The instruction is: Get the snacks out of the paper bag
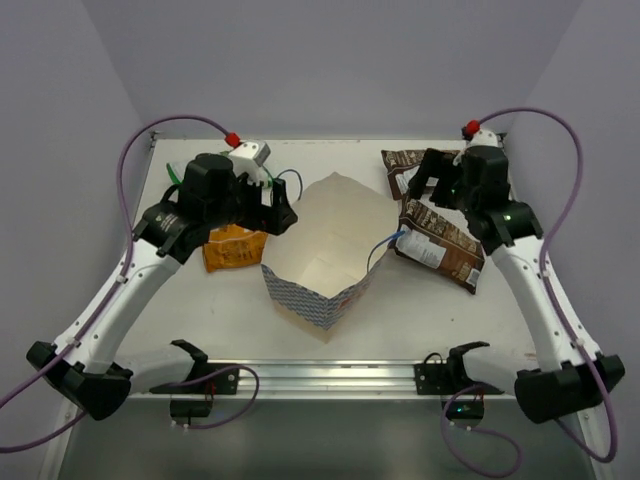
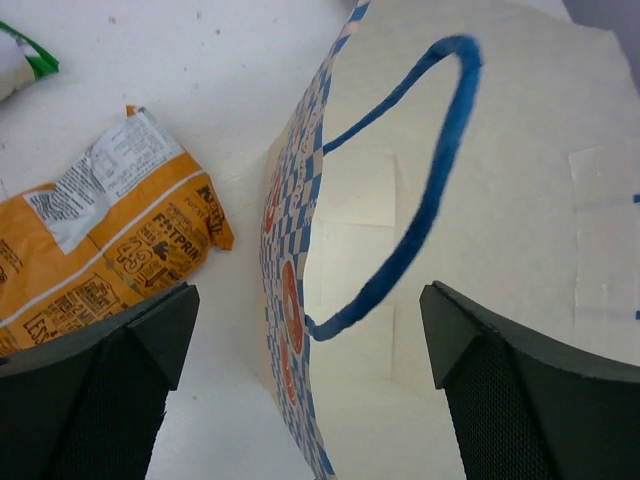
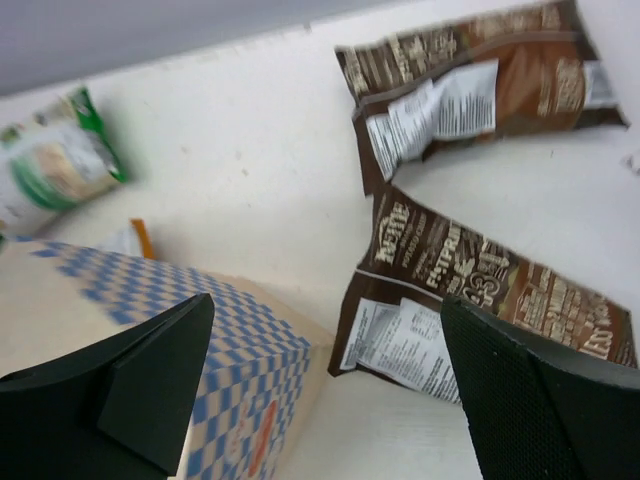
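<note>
One orange packet [image 2: 100,250] beside left tool [image 2: 307,310]

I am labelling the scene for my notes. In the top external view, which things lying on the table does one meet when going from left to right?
Orange snack packet → paper bag → nearer dark brown packet. The farther dark brown packet overlaps it sideways, so it is left out.

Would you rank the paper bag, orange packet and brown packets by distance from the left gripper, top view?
1. paper bag, beside the left gripper.
2. orange packet, to its left.
3. front brown packet and back brown packet, far right; too close to call.
</note>
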Action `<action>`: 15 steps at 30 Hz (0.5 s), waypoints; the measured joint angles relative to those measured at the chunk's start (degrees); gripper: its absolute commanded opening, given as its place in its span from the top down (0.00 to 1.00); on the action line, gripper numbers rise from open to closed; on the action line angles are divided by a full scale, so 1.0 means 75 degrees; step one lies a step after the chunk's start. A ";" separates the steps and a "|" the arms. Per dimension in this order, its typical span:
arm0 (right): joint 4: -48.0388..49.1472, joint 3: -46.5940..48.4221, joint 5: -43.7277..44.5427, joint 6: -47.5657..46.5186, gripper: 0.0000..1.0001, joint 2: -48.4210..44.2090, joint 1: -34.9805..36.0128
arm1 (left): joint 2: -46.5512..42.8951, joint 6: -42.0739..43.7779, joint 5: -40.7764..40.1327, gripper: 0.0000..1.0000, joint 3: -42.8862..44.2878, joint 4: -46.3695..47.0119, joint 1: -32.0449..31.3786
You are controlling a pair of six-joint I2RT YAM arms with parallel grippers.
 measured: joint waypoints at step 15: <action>-0.0227 0.1460 0.1207 -0.1364 0.01 -0.3395 0.0000 | -0.1597 0.0595 -0.2527 0.00 0.1323 0.0831 0.0000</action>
